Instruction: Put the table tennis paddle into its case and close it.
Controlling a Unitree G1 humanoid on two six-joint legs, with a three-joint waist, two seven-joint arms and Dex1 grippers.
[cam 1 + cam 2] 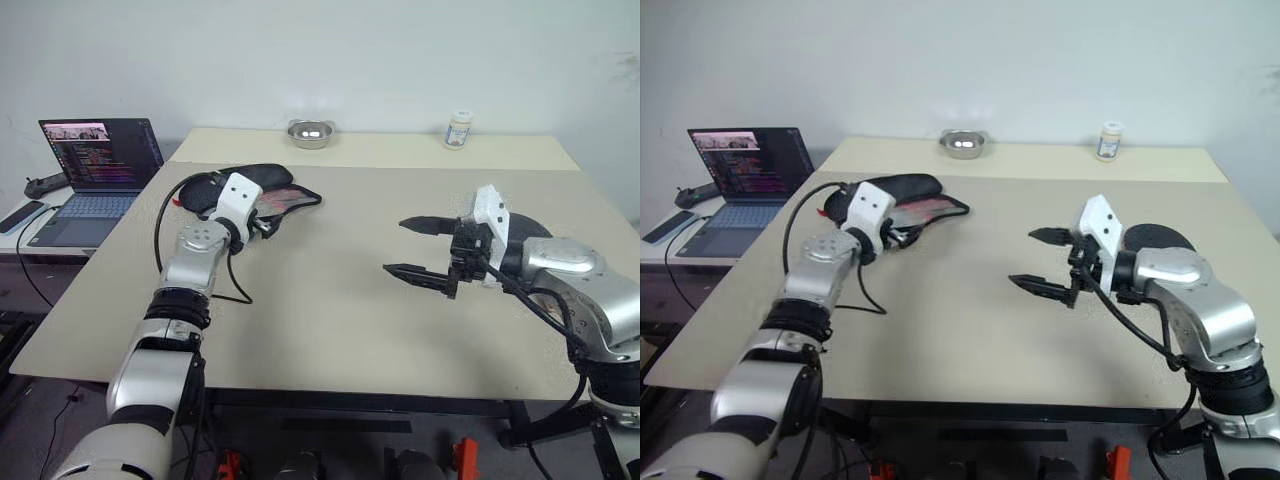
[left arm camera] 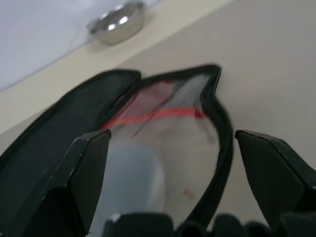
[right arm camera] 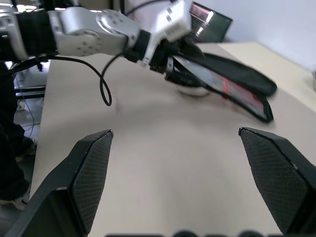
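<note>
Fingers of the left gripper (image 2: 165,182) stand wide apart, straddling the open mouth of the case (image 2: 148,113) without visibly gripping it. Fingers of the right gripper (image 1: 415,248) are likewise spread wide and hold nothing, hovering above bare table (image 1: 330,320) well apart from the case. Case lies on the table's left far portion, flap open, red inner lining showing. Whether the paddle is inside cannot be told. Beyond: a steel bowl (image 1: 310,132), a small jar (image 1: 459,130), and a laptop (image 1: 95,170) on a side desk.
</note>
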